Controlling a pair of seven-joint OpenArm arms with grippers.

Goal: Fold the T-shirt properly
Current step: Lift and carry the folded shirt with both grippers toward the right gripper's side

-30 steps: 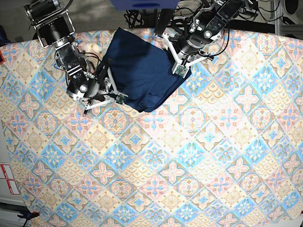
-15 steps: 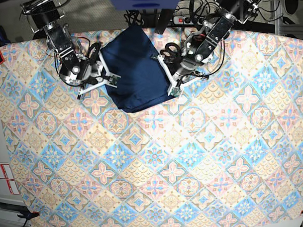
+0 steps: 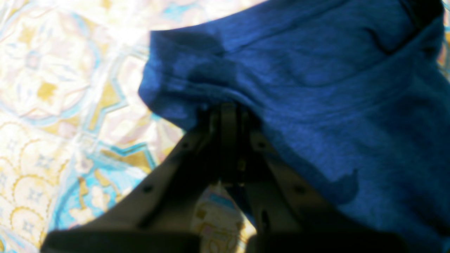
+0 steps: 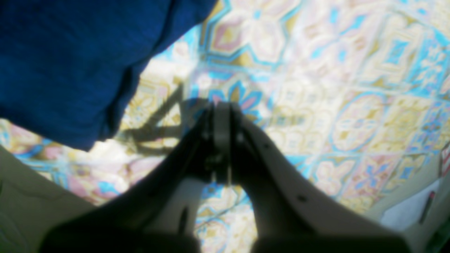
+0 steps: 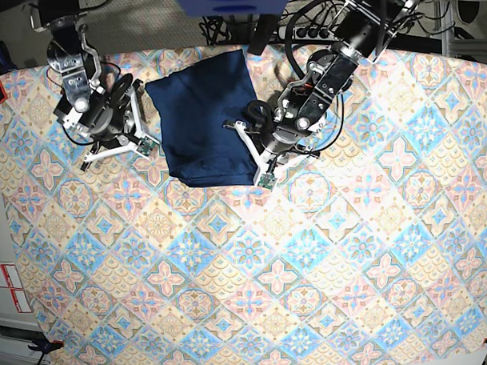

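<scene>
I am looking down at the tabletop [image 5: 326, 252] through the base view, and its pastel tile-print cloth [image 5: 231, 295] is covering nearly all of it. The T-shirt [image 5: 205, 120] is lying folded into a dark navy block toward twelve o'clock, near the far edge, slightly left of centre.

My left claw [image 5: 262, 179] is sitting at the shirt's five o'clock corner. In the left wrist view I am seeing its jaws pressed together with a fold of the navy fabric [image 3: 316, 105] bunched right at their tips, so the left claw [image 3: 228, 109] is pinching the shirt's corner. The cloth there is puckering up over the claw tips, and the rest of the shirt is spreading away toward two o'clock in that view.

My right claw [image 5: 144, 143] is hanging at the shirt's nine o'clock side, just beside its edge but apart from it. Through the right wrist view its jaws [image 4: 221, 109] are meeting flat with nothing between them, over bare patterned cloth, while the shirt [image 4: 70, 63] is filling the ten o'clock part of that picture. A shadow of the claw is falling on the cloth between the two.
</scene>
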